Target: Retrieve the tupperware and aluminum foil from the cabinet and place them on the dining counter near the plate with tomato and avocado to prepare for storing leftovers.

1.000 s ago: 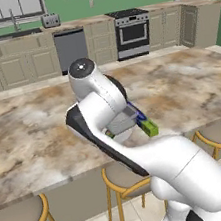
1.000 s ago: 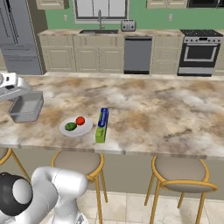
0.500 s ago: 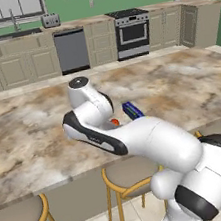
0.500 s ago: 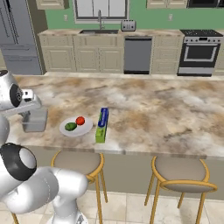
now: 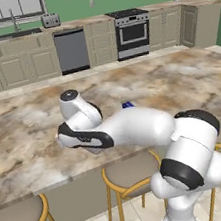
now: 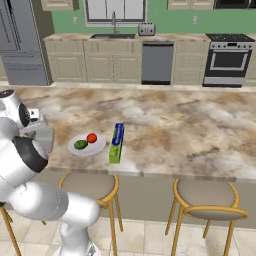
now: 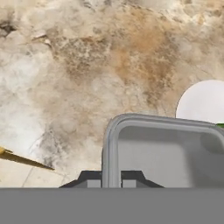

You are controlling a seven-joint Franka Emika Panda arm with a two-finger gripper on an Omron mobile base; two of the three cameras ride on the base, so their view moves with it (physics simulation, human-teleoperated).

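Kitchen walls are green, with pale cupboards, a sink, a dishwasher and a stove along the back. Biggest of all is the dining counter [image 6: 190,127], a very wide top of brown and cream stone with round stools tucked under its near edge.

Next is the blue foil box [image 6: 116,142]. It lies flat close to the near edge, long way pointing to the back, green end toward the stools. Just to its left sits the white plate [image 6: 86,148] with a red tomato and a green avocado on it.

Left of the plate, near the front edge of the counter, is the tub [image 7: 168,153]. It is grey, shallow and opaque, with a thin rim. From above, the plate peeks out just past the tub's far corner.

The claw [image 7: 111,178] is shut tight on the tub's rim, one finger on each side of the wall.

The tub looks light and stiff, but smooth plastic can slip. The thin rim is the best place to hold. I cannot tell if it is touching the stone yet.
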